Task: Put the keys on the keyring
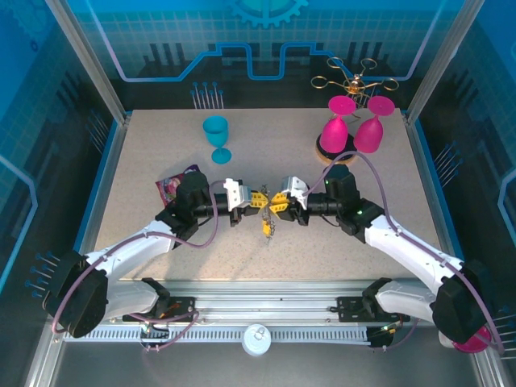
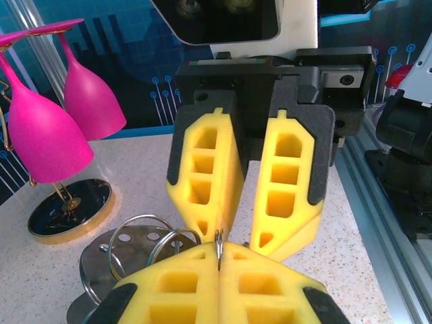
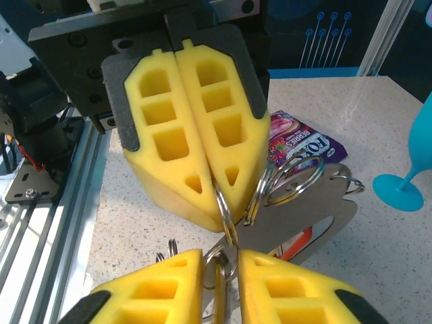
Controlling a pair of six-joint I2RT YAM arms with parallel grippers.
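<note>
My two grippers meet tip to tip over the middle of the table. The left gripper is shut, its yellow pads pinching a thin silver keyring edge-on. Facing it, the right gripper stands open by a narrow gap, with the ring's lower end and a key hanging between its fingers without being clamped. A small bunch of keys dangles below the two grippers. Behind the ring lies a flat silver plate carrying more rings.
The purple snack wrapper lies beside the left arm. A teal goblet stands at the back centre. Two pink glasses hang on the gold wire rack at the back right. The table's metal rail runs along the near edge.
</note>
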